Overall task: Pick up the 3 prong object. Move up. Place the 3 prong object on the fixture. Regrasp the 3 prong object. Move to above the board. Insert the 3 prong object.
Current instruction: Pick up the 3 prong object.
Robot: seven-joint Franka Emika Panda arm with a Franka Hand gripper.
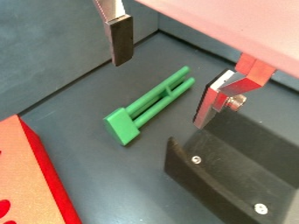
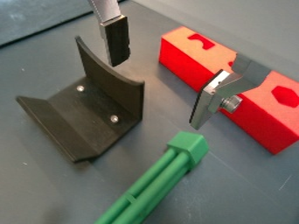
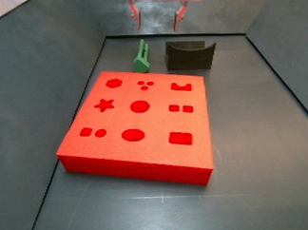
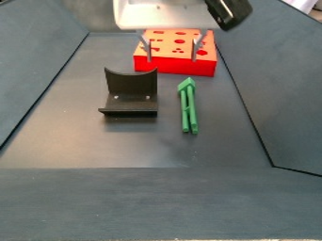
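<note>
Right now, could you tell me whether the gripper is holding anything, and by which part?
Nothing is held: the gripper hangs open above the floor, and the 3 prong object lies flat below it, untouched.

The long green 3 prong object (image 4: 187,104) lies flat on the dark floor, just beside the small dark fixture (image 4: 130,91) and near the big flat red board (image 3: 140,119), while the gripper (image 4: 169,62) hangs open above, holding nothing.

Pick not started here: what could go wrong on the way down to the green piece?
The open gripper hovers above the 3 prong object, which lies flat on the floor. Its thin prongs may slip from the pads. The fixture and the board sit close by, so a drifting finger might clip either.
</note>
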